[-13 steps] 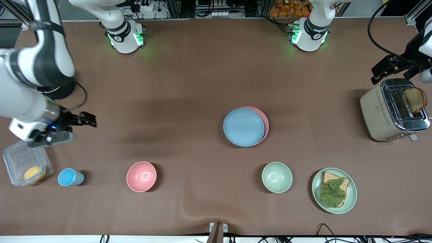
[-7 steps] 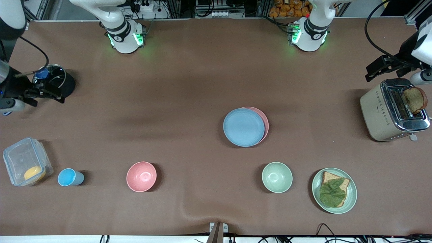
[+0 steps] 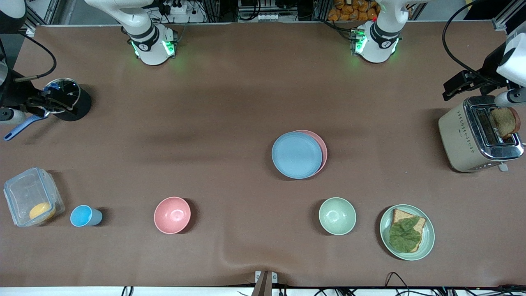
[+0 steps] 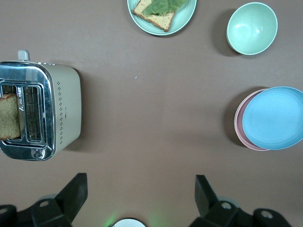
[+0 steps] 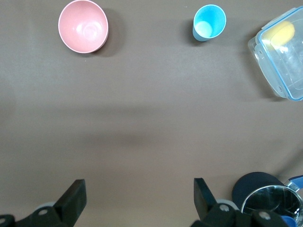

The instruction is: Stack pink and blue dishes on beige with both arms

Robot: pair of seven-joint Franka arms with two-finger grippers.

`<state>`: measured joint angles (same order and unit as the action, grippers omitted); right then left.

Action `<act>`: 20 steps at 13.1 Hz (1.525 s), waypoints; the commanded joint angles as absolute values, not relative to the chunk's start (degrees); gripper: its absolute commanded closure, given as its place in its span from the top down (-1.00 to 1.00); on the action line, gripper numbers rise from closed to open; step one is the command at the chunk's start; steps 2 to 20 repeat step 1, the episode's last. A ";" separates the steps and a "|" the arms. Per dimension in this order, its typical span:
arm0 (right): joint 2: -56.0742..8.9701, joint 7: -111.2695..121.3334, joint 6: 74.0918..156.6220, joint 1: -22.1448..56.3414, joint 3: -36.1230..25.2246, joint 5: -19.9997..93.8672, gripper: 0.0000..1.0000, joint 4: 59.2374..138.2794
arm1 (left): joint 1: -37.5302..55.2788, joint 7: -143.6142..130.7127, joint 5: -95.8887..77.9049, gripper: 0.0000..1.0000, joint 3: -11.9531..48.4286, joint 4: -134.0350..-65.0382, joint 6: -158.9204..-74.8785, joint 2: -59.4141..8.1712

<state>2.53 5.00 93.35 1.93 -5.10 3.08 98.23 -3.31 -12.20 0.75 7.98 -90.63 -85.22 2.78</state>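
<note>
The light blue plate (image 3: pixel 296 155) lies on the pale pink plate (image 3: pixel 323 146) near the table's middle, and only a crescent of pink rim shows. No beige plate is in view; whether one lies under the stack is hidden. My left gripper (image 3: pixel 452 87) hangs open over the table beside the toaster, its jaws wide apart with nothing in them (image 4: pixel 139 189); its wrist view also shows the blue plate (image 4: pixel 277 118) over the pink plate (image 4: pixel 240 124). Up over the black pot at the right arm's end is my right gripper (image 3: pixel 61 102), open and holding nothing (image 5: pixel 137 191).
A toaster (image 3: pixel 472 135) holding toast stands at the left arm's end. Nearer the camera sit a green bowl (image 3: pixel 337 216), a green plate with bread and a leaf (image 3: pixel 428 242), a pink bowl (image 3: pixel 172 215), a blue cup (image 3: pixel 84 216) and a clear container (image 3: pixel 31 201). A black pot (image 3: pixel 72 102) stands by a blue handle (image 3: pixel 18 128).
My right arm has swung away from above the clear container to over the black pot. My left gripper has shifted slightly beside the toaster. The plates have not moved.
</note>
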 commanded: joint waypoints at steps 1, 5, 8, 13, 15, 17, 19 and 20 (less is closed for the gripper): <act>3.96 4.13 93.43 0.79 -4.04 1.93 1.00 99.40 | -4.04 -11.51 0.26 1.00 7.91 -90.26 -84.38 2.72; 3.96 4.13 93.43 0.79 -4.04 1.93 1.00 99.40 | -4.04 -11.51 0.26 1.00 7.91 -90.26 -84.38 2.72; 3.96 4.13 93.43 0.79 -4.04 1.93 1.00 99.40 | -4.04 -11.51 0.26 1.00 7.91 -90.26 -84.38 2.72; 3.96 4.13 93.43 0.79 -4.04 1.93 1.00 99.40 | -4.04 -11.51 0.26 1.00 7.91 -90.26 -84.38 2.72; 3.96 4.13 93.43 0.79 -4.04 1.93 1.00 99.40 | -4.04 -11.51 0.26 1.00 7.91 -90.26 -84.38 2.72; 3.96 4.13 93.43 0.79 -4.04 1.93 1.00 99.40 | -4.04 -11.51 0.26 1.00 7.91 -90.26 -84.38 2.72; 3.96 4.13 93.43 0.79 -4.04 1.93 1.00 99.40 | -4.04 -11.51 0.26 1.00 7.91 -90.26 -84.38 2.72; 3.96 4.13 93.43 0.79 -4.04 1.93 1.00 99.40 | -4.04 -11.51 0.26 1.00 7.91 -90.26 -84.38 2.72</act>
